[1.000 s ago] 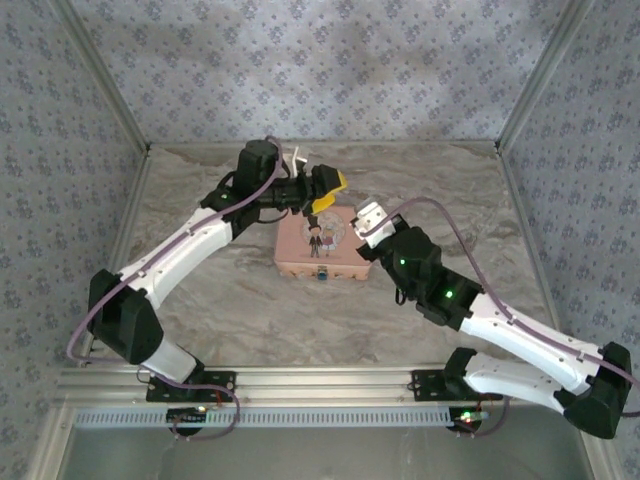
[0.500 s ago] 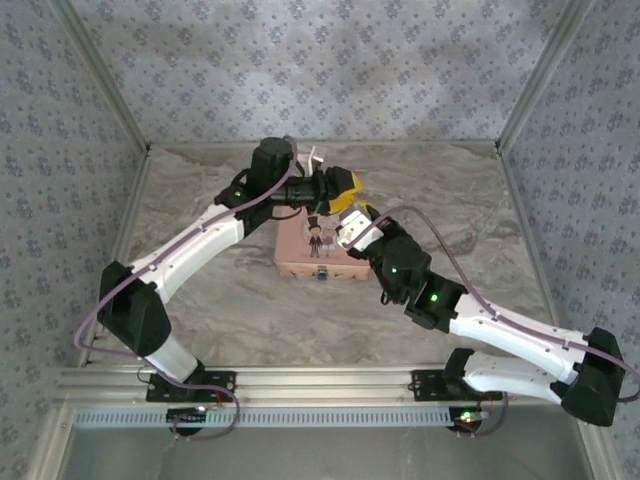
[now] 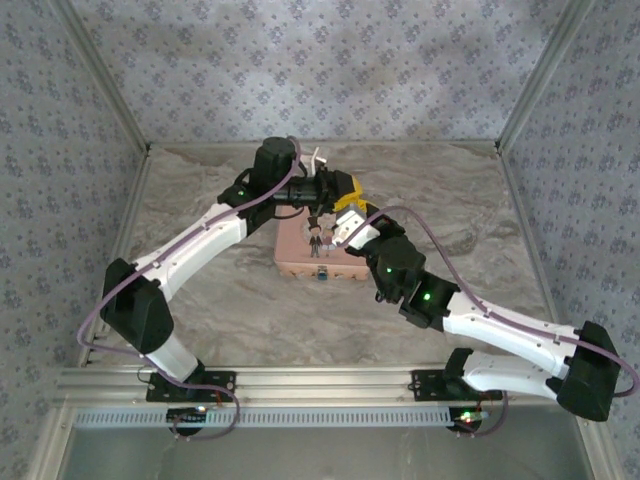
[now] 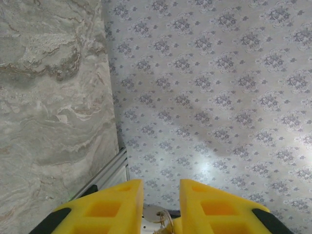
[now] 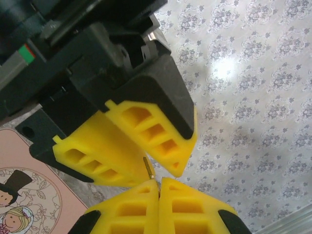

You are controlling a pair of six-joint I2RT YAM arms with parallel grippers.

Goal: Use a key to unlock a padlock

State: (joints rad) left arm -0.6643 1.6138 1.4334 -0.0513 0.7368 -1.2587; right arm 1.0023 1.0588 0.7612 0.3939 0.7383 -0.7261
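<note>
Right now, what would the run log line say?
stage: key handover above pink tin | left tool: closing on key | right tool: shut on key tip | padlock: at tin front, untouched

Overhead overview; wrist close-ups, left tool [image 5: 155, 168] shared

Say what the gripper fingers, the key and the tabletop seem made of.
Left gripper fingers: probably matte yellow plastic, hollow ribbed cells, black backing. Key: thin brass-coloured metal, slight shine. Tabletop: marble-patterned, grey veining; real stone or printed sheet, cannot tell.
</note>
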